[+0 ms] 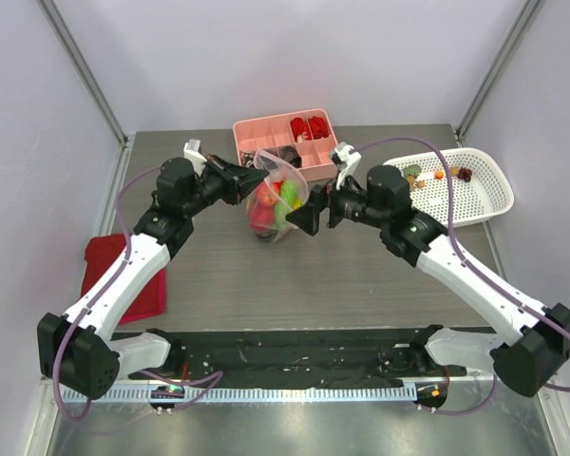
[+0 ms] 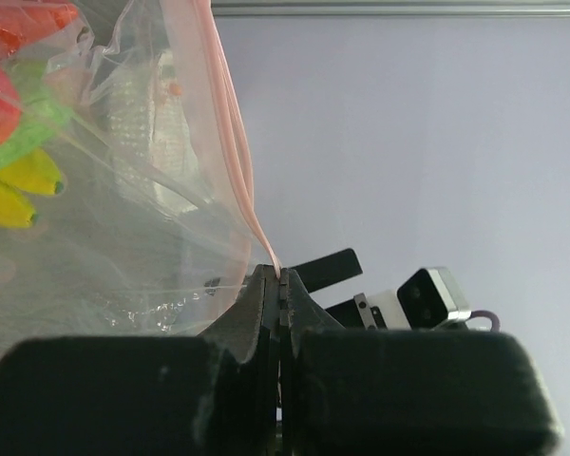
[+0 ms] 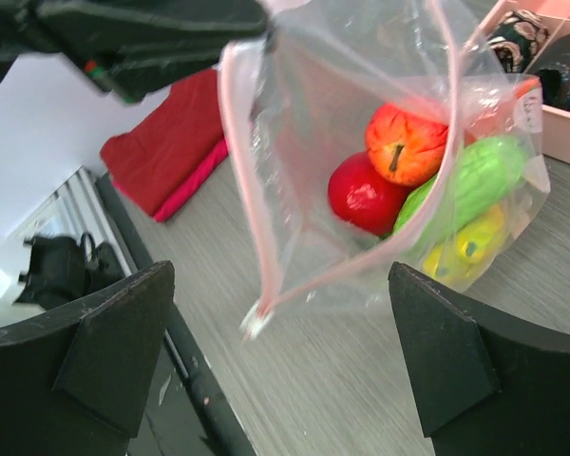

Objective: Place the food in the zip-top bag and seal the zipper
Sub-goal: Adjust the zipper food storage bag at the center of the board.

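The clear zip-top bag hangs above the table's middle with its mouth open. It holds toy food: red, orange, green and yellow pieces. My left gripper is shut on the bag's pink zipper partway along one side of the mouth, shown in the left wrist view. My right gripper is open, just right of the bag. In the right wrist view the free end of the zipper dangles between its spread fingers, touching neither. More food lies in the white basket.
A pink compartment tray with red and black items stands behind the bag. A white mesh basket sits at the right. A red cloth lies at the left edge.
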{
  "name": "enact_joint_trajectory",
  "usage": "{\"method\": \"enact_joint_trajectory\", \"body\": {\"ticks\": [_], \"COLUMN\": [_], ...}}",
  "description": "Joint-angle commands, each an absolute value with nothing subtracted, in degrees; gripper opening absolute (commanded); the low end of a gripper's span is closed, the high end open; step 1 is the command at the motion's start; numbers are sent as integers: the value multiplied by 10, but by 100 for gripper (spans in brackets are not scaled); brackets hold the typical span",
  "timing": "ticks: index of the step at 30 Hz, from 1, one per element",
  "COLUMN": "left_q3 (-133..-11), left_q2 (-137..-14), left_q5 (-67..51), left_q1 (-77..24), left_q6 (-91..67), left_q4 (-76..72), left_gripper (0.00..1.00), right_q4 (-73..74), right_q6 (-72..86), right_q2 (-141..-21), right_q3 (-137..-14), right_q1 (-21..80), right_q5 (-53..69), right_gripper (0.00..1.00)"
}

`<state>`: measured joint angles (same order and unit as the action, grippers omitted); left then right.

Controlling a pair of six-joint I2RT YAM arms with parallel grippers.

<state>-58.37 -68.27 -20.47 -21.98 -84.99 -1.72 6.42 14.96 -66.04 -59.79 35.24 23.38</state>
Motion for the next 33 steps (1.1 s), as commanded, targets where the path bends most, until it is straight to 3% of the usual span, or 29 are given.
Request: {"method": "enact_joint_trajectory", "body": {"ticks": [1, 6, 8, 9, 10, 12, 14, 17, 18, 20, 24, 26, 29, 33], "left_q3": [-613, -614, -613, -612, -610, -610, -606, -606, -613, -630, -718, -741, -750, -696], "left_q2": [-685, -684, -683, -682, -679, -672, -658, -640, -629, -622, -607, -596, -557, -510], "left_q5": [-198, -204, -208, -209, -212, -215, -230, -271, -289, -367, -471, -516, -570, -669], "left_q1": [-216, -216, -217, -216, -216, -214, -207, -172, -154, -94, -34, -33, -32, -35], "left_q6": [-840, -835, -832, -831, -827, -809, -778, -704, -679, -604, -305, -176, 49, 216], "left_q4": [-67, -69, -70, -71, -71, -67, -63, -55, -50, -7, 125, 205, 276, 282], "left_gripper": [0, 0, 0, 0, 0, 1, 6, 26, 42, 51, 73, 75, 100, 100], "right_q4": [81, 98, 116, 119, 122, 137, 159, 192, 206, 263, 337, 364, 393, 407], "right_q6": [178, 137, 116, 107, 90, 70, 20, -76, -103, -176, -271, -326, -377, -443], "right_q2": [-712, -760, -771, -773, -774, -773, -768, -752, -750, -752, -753, -751, -744, -732], "right_q3": [-668, -696, -715, -720, -729, -744, -756, -780, -801, -828, -870, -869, -863, -847], "right_q1": [370, 393, 397, 398, 398, 399, 399, 399, 399, 399, 398, 398, 399, 399], "right_q5": [169, 125, 115, 107, 105, 106, 127, 191, 220, 242, 274, 284, 294, 301], "right_gripper": [100, 84, 69, 58, 30, 1, 1, 1, 1, 1, 1, 1, 1, 1]}}
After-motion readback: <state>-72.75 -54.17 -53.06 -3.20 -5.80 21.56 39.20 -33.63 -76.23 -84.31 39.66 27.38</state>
